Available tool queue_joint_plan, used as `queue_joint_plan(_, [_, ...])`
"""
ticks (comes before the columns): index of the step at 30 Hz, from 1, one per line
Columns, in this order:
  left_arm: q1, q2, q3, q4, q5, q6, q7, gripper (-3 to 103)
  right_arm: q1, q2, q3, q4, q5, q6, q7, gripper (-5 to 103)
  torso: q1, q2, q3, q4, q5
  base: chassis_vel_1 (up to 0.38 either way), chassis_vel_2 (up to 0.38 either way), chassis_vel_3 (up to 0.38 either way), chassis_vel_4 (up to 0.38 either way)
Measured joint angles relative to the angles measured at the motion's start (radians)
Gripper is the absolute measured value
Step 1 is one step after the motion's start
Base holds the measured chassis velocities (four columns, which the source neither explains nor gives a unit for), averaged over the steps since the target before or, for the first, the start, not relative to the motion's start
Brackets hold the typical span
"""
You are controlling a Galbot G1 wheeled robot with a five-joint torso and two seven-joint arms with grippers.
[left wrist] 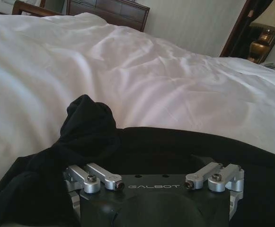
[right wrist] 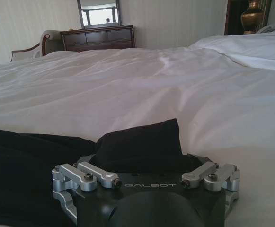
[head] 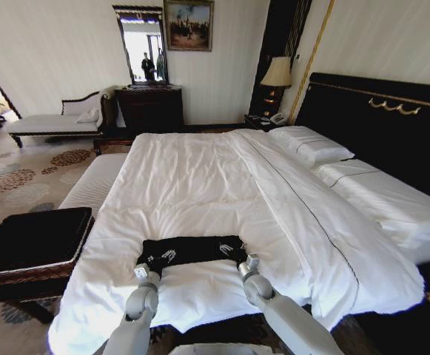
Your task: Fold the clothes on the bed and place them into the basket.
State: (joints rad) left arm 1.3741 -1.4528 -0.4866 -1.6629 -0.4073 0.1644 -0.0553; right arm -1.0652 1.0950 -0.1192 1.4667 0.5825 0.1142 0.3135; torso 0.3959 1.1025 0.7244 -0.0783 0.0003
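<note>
The clothes, one black T-shirt (head: 192, 250), lie as a narrow folded band along the near side of the white bed (head: 200, 170). My left gripper (head: 142, 271) is at the band's near left corner. My right gripper (head: 251, 260) is at its near right corner. In the left wrist view a peak of black fabric (left wrist: 87, 125) rises just ahead of the gripper body. In the right wrist view a raised black flap (right wrist: 142, 139) stands between the linkages. Both fingertip pairs are buried in cloth and are open. The brown woven basket (head: 33, 238) sits left of the bed.
The basket rests on a dark wooden bench (head: 15, 288) beside a white-cushioned bench (head: 96, 181). Pillows (head: 311, 144) and the black headboard (head: 377, 111) are at the right. A dresser (head: 149, 107), chaise (head: 55, 122) and lamp (head: 277, 74) stand at the far wall.
</note>
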Motion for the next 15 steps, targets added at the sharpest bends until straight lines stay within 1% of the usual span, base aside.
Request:
queue_joint_plan(3, [0.005,0.004,-0.010,-0.004,-0.008,-0.003,-0.003,100,-0.010,-0.004,0.012,0.002,-0.017,0.001,0.020,100,0.000,0.000,0.000,0.0003,-0.0002,0.000,0.000,0.000,0.000])
queue_joint_plan(7, [0.016,0.011,-0.043,-0.043,-0.039,0.000,-0.019,100,-0.023,-0.005,0.076,0.025,-0.036,0.034,0.032,100,0.000,0.000,0.001,0.0005,-0.0006,0.000,0.000,0.000,0.000])
queue_joint_plan(8, [0.016,0.011,-0.043,-0.043,-0.039,0.000,-0.019,100,-0.023,-0.005,0.076,0.025,-0.036,0.034,0.032,100,0.000,0.000,0.001,0.0005,-0.0006,0.000,0.000,0.000,0.000])
queue_joint_plan(11, [0.031,0.026,-0.094,-0.102,-0.072,0.008,-0.032,100,-0.033,-0.013,0.155,0.051,-0.044,0.072,0.020,100,0.000,-0.001,0.001,0.0006,-0.0008,0.000,0.000,0.000,0.000])
queue_joint_plan(12, [0.038,0.034,-0.117,-0.128,-0.088,0.009,-0.036,100,-0.038,-0.016,0.184,0.061,-0.038,0.088,0.007,100,0.000,0.000,0.001,0.0008,-0.0006,0.000,0.000,0.000,0.000])
queue_joint_plan(13, [0.038,0.034,-0.117,-0.128,-0.088,0.009,-0.036,100,-0.038,-0.016,0.184,0.061,-0.038,0.088,0.007,100,0.000,0.000,0.001,0.0008,-0.0006,0.000,0.000,0.000,0.000])
queue_joint_plan(14, [0.046,0.041,-0.145,-0.157,-0.106,0.011,-0.039,100,-0.046,-0.019,0.213,0.074,-0.019,0.102,-0.007,100,0.000,0.000,0.001,0.0009,-0.0006,0.000,0.000,0.000,0.000])
queue_joint_plan(15, [0.057,0.048,-0.183,-0.191,-0.130,0.014,-0.045,100,-0.063,-0.025,0.243,0.098,0.032,0.113,-0.027,100,0.000,0.000,0.001,0.0011,-0.0006,0.000,0.000,0.000,0.000])
